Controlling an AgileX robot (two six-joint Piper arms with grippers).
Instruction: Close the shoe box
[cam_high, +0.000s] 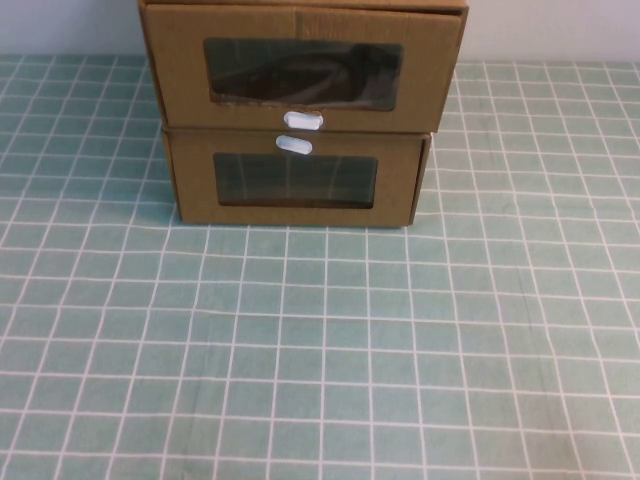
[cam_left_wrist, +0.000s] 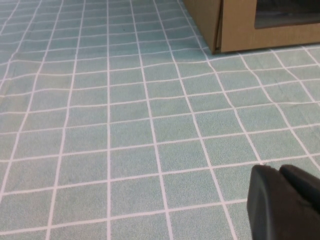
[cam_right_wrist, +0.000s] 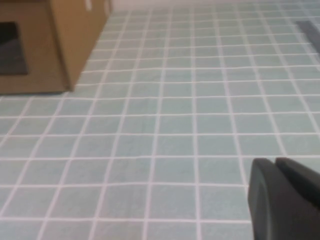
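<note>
The shoe box is the upper of two stacked brown cardboard boxes at the far middle of the table. It has a clear window with a dark shape behind it and a white oval tab below the window. Its front panel looks wider than the box under it and seems to stand a little forward. My left gripper hangs shut and empty over the mat, well short of the boxes. My right gripper is likewise shut and empty. Neither gripper shows in the high view.
The lower twin box carries its white tab above its window; its corners show in the wrist views. A green mat with a white grid covers the table in front.
</note>
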